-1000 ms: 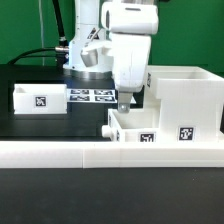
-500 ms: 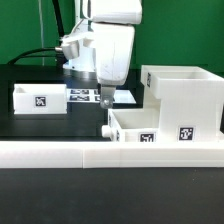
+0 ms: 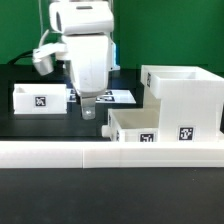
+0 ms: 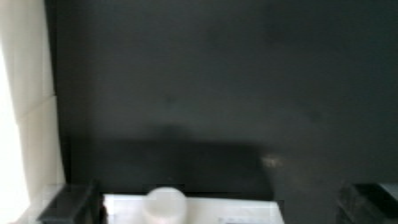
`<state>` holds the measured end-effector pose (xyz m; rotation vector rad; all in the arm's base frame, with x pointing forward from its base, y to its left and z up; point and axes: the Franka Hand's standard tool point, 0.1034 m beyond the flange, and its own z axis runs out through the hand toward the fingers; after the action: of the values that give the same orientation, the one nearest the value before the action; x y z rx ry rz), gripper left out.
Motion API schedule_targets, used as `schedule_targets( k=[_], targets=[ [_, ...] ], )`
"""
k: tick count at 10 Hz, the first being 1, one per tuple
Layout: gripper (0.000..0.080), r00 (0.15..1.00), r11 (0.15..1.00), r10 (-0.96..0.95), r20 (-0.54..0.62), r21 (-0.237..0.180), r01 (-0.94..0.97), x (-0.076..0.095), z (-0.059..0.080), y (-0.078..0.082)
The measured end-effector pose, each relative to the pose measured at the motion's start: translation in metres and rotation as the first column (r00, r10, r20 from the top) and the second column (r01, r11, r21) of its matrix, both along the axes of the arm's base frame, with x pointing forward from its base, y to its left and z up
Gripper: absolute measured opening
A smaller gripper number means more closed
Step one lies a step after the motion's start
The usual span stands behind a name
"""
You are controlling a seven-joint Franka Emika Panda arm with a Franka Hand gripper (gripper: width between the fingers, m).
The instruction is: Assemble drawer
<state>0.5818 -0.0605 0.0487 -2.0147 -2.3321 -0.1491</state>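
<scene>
Behind the white rail (image 3: 60,152), one drawer tray (image 3: 135,128) sits just before the housing (image 3: 185,95), seemingly staged for insertion; at its 10 o'clock the end effector (image 3: 88,111) hangs, jaws spread wide and empty, the second tray (image 3: 38,99) at its 9 o'clock.

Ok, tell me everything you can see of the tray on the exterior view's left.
The tray is a small white plastic-looking box, open-topped and upright, with one square black-and-white tag on its facing wall. It stands on the black table, apart from the housing. The gripper hangs just beside its end on the exterior view's right, not touching it.
</scene>
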Motion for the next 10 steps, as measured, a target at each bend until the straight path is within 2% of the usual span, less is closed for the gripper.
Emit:
schedule_targets(
  k=[2,4,6,7,10],
  targets=[
    [0.0649,1.000,0.998,0.016,-0.021,0.067,-0.015,0.005,-0.008,-0.006],
    [0.0649,0.999,0.996,0.032,-0.028,0.088,-0.030,0.007,-0.018,0.009],
    [0.0649,0.999,0.995,0.040,-0.006,0.096,-0.039,0.010,-0.023,0.025],
    [0.0649,0.998,0.995,0.045,0.043,0.085,-0.049,0.015,-0.025,0.032],
    [0.0649,0.998,0.995,0.043,0.042,0.085,-0.046,0.013,-0.027,0.031]
  ],
)
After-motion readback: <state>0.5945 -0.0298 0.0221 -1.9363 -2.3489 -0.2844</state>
